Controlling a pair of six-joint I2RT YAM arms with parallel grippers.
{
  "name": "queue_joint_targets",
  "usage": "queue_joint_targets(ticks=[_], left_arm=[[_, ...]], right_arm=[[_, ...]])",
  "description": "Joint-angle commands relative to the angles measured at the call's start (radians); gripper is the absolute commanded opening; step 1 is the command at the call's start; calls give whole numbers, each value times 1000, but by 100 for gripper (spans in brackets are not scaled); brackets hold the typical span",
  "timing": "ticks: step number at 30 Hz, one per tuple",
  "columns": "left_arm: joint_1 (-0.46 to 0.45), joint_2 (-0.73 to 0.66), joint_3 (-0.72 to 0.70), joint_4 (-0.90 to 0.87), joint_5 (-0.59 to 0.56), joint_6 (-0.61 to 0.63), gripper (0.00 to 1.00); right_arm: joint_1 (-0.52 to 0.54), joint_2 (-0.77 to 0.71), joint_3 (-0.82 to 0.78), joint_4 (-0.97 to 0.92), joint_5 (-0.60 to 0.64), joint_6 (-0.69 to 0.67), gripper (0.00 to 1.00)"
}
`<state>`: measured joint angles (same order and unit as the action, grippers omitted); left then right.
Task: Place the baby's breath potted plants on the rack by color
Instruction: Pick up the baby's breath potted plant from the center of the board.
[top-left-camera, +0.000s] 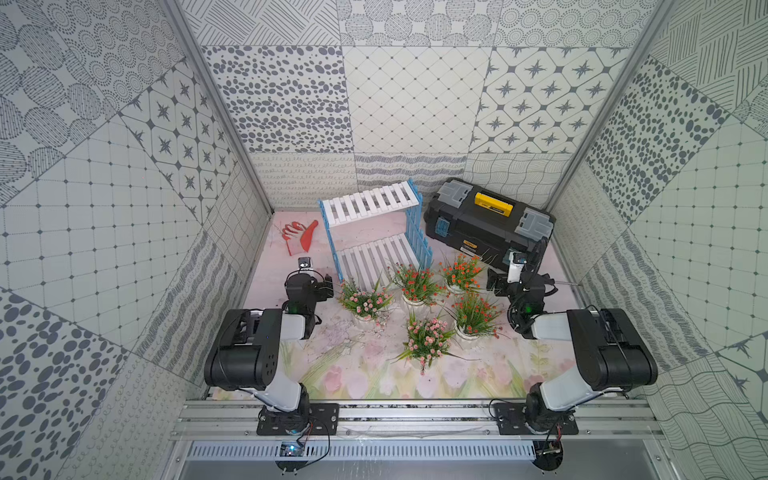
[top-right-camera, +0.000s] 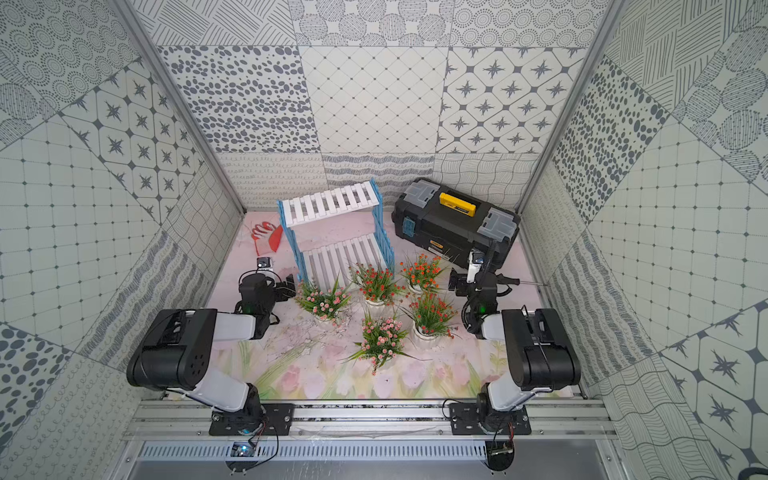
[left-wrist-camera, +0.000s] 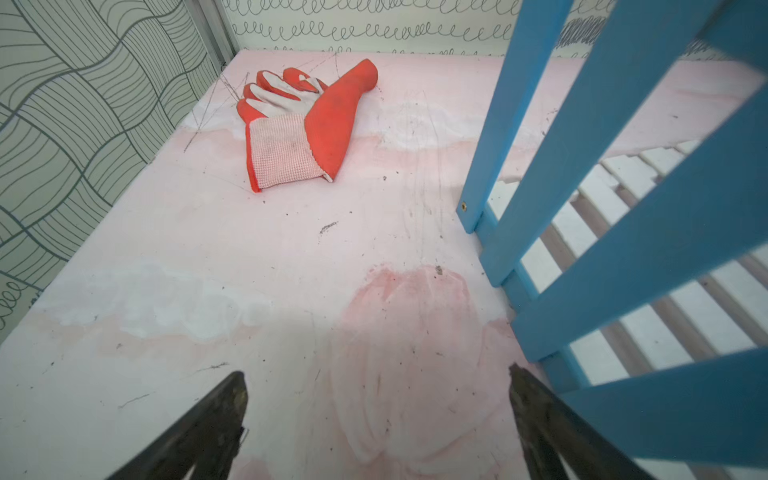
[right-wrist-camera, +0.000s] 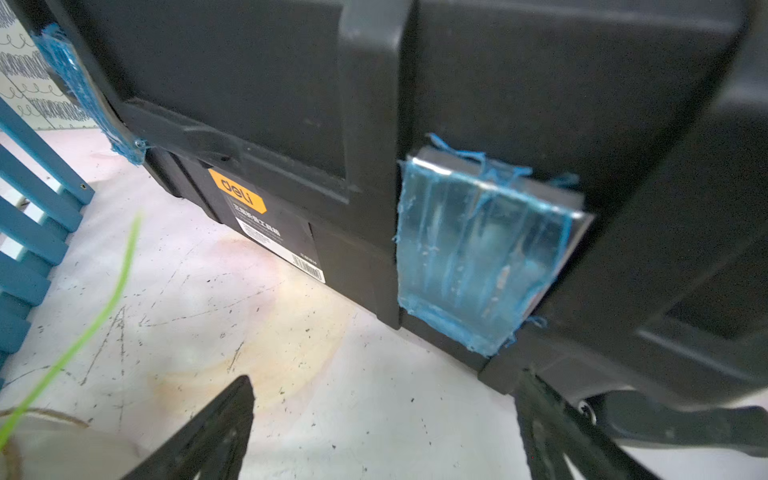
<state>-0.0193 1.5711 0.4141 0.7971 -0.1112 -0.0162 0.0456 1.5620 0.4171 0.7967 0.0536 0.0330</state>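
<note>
Black left gripper (left-wrist-camera: 376, 372) and right gripper (right-wrist-camera: 385, 375), jaws wide apart (both empty), beside the potted plants (top-left-camera: 417, 286).

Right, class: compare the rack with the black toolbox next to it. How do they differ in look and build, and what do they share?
Colour: the rack has white slats and light-blue fence sides; the toolbox is black with grey lid panels and a yellow handle. Build: the rack is open, two see-through tiers; the toolbox is a solid, closed case. Shared: both stand side by side at the back, nothing resting on either.
</note>
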Motion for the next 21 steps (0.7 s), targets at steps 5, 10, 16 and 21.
queue_joint_targets(ticks=[5, 10, 16, 21], left_arm=[[-4, 2, 3, 35, -6, 15, 99], [-5, 3, 4, 34, -7, 15, 98], [-7, 4, 5, 33, -12, 15, 99], [-6, 4, 4, 33, -12, 15, 98]], right_arm=[[2, -8, -2, 38, 5, -8, 98], [2, -8, -3, 38, 5, -8, 98], [2, -8, -1, 37, 4, -8, 98], [1, -6, -1, 35, 2, -7, 98]])
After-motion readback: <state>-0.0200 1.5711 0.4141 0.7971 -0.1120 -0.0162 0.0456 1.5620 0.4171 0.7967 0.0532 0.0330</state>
